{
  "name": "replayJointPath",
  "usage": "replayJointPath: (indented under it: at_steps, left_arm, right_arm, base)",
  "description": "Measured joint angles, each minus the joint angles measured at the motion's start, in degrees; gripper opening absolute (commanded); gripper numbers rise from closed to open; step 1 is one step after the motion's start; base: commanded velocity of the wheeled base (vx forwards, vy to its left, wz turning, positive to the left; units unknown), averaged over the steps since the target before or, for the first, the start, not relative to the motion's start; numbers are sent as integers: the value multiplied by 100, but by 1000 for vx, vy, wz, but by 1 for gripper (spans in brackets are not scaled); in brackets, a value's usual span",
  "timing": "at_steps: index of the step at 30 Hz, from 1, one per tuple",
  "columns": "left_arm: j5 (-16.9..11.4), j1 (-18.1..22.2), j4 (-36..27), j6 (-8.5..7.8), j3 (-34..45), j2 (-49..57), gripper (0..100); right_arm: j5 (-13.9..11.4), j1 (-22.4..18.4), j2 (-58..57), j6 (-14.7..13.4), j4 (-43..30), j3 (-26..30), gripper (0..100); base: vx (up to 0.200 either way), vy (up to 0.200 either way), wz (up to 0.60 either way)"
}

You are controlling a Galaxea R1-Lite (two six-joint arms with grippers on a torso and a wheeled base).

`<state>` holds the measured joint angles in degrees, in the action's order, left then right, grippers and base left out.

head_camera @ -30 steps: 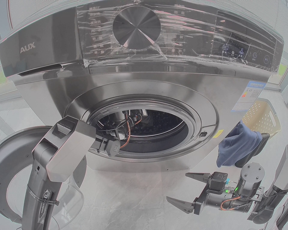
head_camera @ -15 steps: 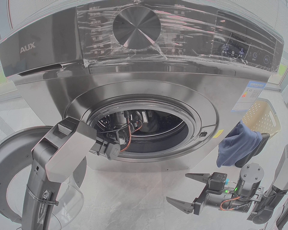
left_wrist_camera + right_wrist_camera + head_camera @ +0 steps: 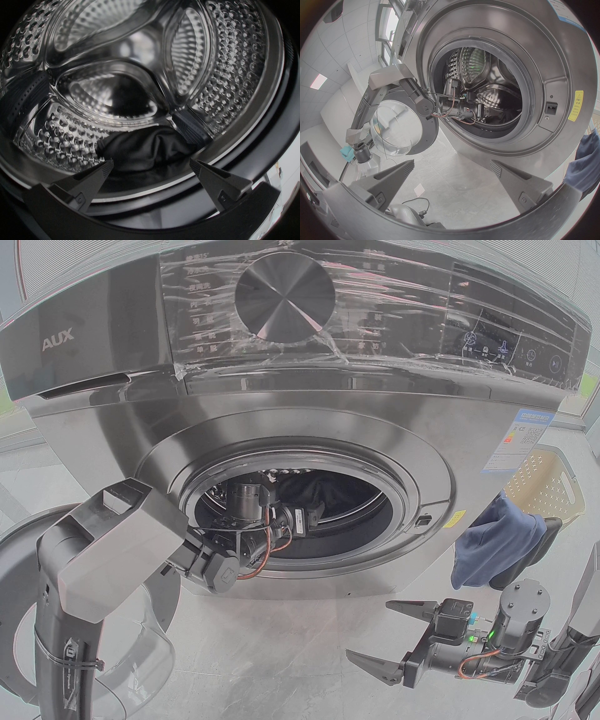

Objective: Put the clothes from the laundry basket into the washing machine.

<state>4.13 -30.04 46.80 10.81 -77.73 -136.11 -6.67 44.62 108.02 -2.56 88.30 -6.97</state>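
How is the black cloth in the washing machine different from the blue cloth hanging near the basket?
The black cloth lies at the bottom of the drum; the blue cloth hangs down outside the washing machine, next to the laundry basket. The black cloth is bunched in a heap; the blue cloth droops in long folds. Both are soft, plain-coloured clothes.

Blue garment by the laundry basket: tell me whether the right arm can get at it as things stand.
Probably yes. The right gripper is open and low, and the blue garment hangs close above that arm's wrist with nothing between; the gripper would have to turn toward it.
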Motion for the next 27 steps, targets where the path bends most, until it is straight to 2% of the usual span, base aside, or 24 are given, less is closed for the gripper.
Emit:
replayJointPath:
  at_steps: [5, 19, 27]
  left_arm:
    - [-132, -146, -112, -4, 447, 273, 100]
    - [-189, -328, 191, -45, 767, 424, 100]
    - [-408, -555, 1391, -512, 2158, 599, 100]
  right_arm:
    - [2, -2, 0, 0, 0, 1, 100]
    - [0, -22, -5, 2, 0, 39, 100]
    - [-22, -13, -48, 22, -2, 310, 100]
  base:
    - [0, 0, 0]
    - [0, 0, 0]
    - [0, 0, 0]
